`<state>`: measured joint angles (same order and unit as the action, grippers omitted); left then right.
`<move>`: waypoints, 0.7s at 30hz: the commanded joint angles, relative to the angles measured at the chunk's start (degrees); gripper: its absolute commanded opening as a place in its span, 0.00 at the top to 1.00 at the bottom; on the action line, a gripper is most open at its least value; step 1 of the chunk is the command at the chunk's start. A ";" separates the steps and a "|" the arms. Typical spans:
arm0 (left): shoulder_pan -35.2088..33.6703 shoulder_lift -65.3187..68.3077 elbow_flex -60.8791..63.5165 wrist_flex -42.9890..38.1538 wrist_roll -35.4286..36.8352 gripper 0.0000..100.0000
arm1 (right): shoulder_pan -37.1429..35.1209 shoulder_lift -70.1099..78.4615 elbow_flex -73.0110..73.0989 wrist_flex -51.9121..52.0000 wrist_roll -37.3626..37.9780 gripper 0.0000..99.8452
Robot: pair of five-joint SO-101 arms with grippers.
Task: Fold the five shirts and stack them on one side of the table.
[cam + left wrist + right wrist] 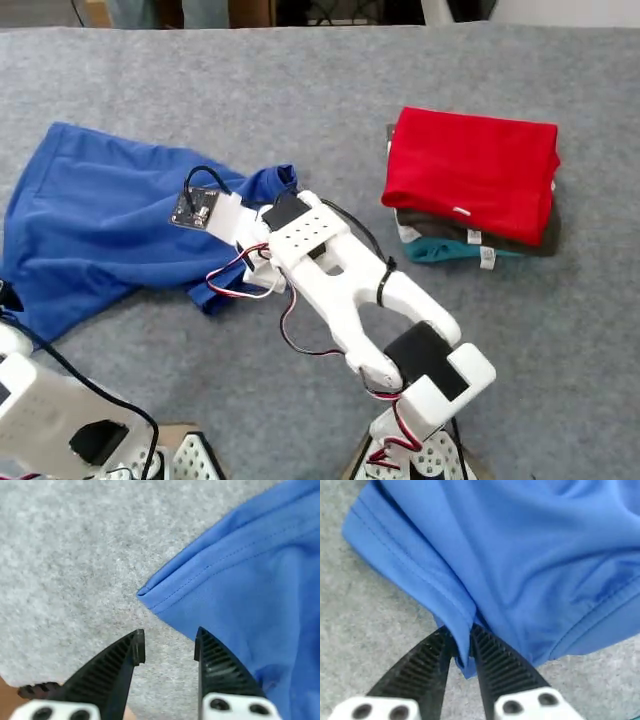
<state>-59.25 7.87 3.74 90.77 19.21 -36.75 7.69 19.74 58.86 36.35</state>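
- At mid-table, right gripper [464, 642] pinches a thin fold of the blue shirt [520, 555]; a pull may slip it free.
- Left gripper [167, 647], jaws spread, is just beside the hem corner [146, 593] and may miss it.

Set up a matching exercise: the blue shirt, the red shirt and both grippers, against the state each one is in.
Column one:
1 blue shirt
2 red shirt
3 left gripper
4 right gripper

Column two:
a open, over the table beside a hem corner
b folded, on top of the pile
c shut on blue cloth
d spread out, unfolded

Pairs: 1-d, 2-b, 3-a, 4-c.
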 commanded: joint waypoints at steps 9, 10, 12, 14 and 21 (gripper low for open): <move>4.26 10.20 0.75 -8.62 6.95 0.82 | 0.88 0.04 -1.89 -0.26 -0.70 0.99; 4.53 11.78 0.40 -8.09 6.95 0.82 | 0.88 0.04 -1.54 -0.26 -0.70 0.99; 4.53 14.86 -1.54 -6.86 6.95 0.82 | 0.88 0.04 -1.27 -0.18 -0.70 0.99; 4.18 17.58 -4.70 -5.54 6.86 0.87 | 0.88 0.04 -0.66 -0.18 -0.70 0.99; 3.30 21.63 -17.19 -2.73 6.07 0.97 | 0.88 -0.04 -0.92 2.64 -4.92 0.99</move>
<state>-55.21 30.02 -7.52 86.64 25.89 -36.57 7.69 19.74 60.35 32.75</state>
